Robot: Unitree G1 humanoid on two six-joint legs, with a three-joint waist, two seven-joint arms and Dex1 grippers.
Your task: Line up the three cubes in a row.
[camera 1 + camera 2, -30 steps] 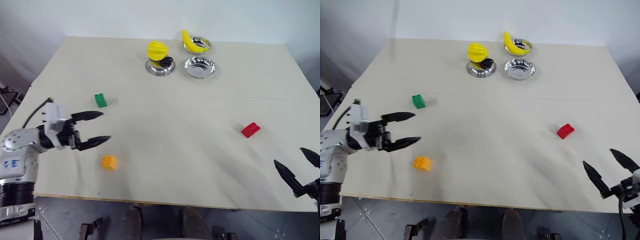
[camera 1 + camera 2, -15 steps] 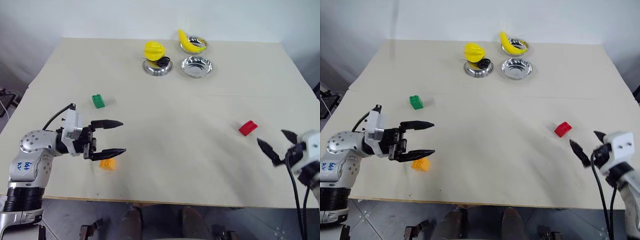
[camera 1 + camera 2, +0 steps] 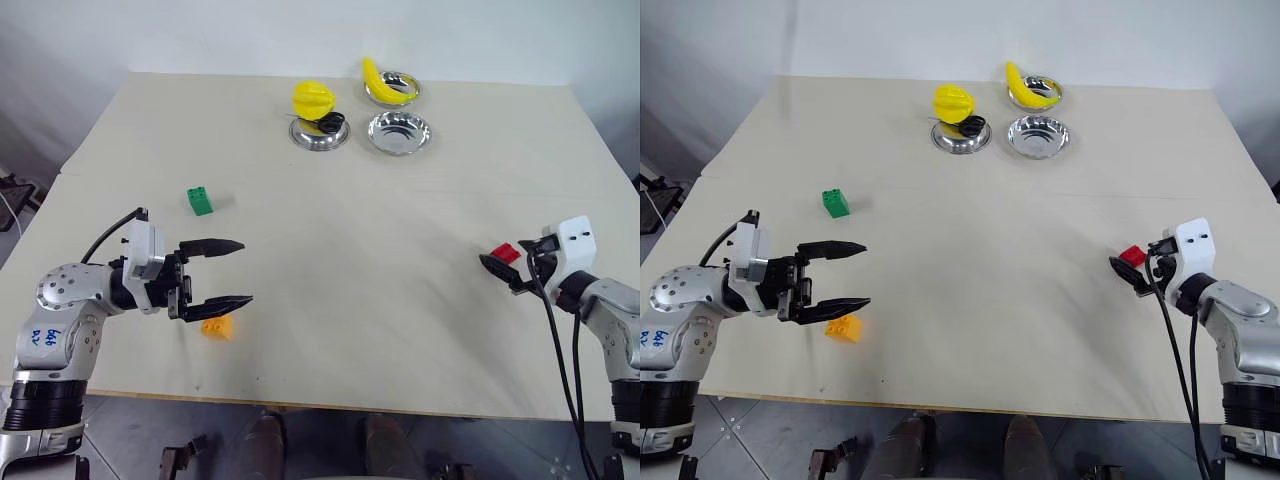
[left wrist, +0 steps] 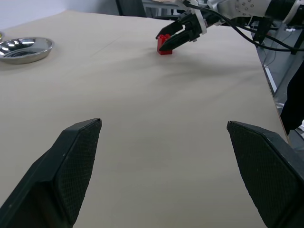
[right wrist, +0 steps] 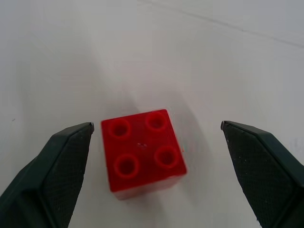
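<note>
The cream table (image 3: pixel 400 330) carries everything; the left gripper (image 3: pixel 236 272) hangs over its near left part with both fingers spread wide, empty, and the right gripper (image 5: pixel 154 156) sits low at the near right with its fingers parted on either side of the red brick (image 5: pixel 142 154), neither finger touching it.

There are three metal bowls (image 3: pixel 399 132) at the far edge, well beyond both grippers; two yellow fruits, a round one (image 3: pixel 312 98) and a banana (image 3: pixel 380 82), rest at two of them.

Three bricks are present, one of each colour; the red brick shows four round studs in a square and stands between the right gripper's fingertips; the orange-yellow brick (image 3: pixel 216 327) lies just below the left gripper's lower finger; the green brick (image 3: pixel 199 201) lies beyond that gripper, near it.

Compared with a second ago, the right gripper has advanced from the table's near edge up to the red brick; the left gripper has moved a little to the right, and the bricks lie where they did.
</note>
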